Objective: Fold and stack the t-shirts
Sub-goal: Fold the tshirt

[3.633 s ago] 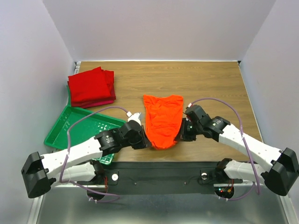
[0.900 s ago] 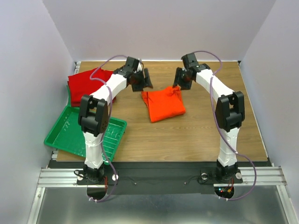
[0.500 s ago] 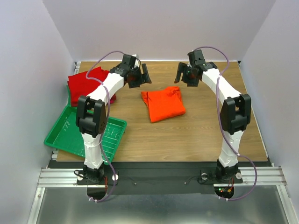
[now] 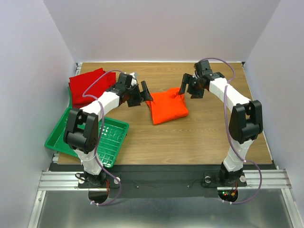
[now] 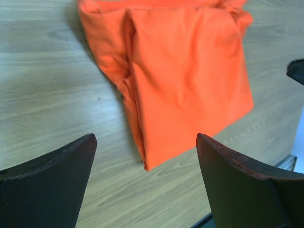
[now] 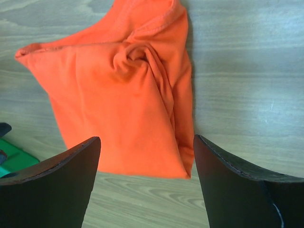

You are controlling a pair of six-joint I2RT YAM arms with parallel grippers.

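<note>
Fingers (image 5: 47, 185) of the left gripper (image 4: 147, 92) and right gripper (image 4: 188, 90) are spread wide, holding nothing. Between the two pairs lies the bright orange cloth t-shirt (image 4: 167, 107), folded into a rough rectangle on the wooden table (image 4: 204, 137). Beyond the left fingers sits a stack of folded deep red t-shirts (image 4: 87, 85). A green plastic grid tray (image 4: 59, 142) lies nearer the arm bases.

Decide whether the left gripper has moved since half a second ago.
Yes. The left gripper has pulled back from the far edge of the table.
</note>
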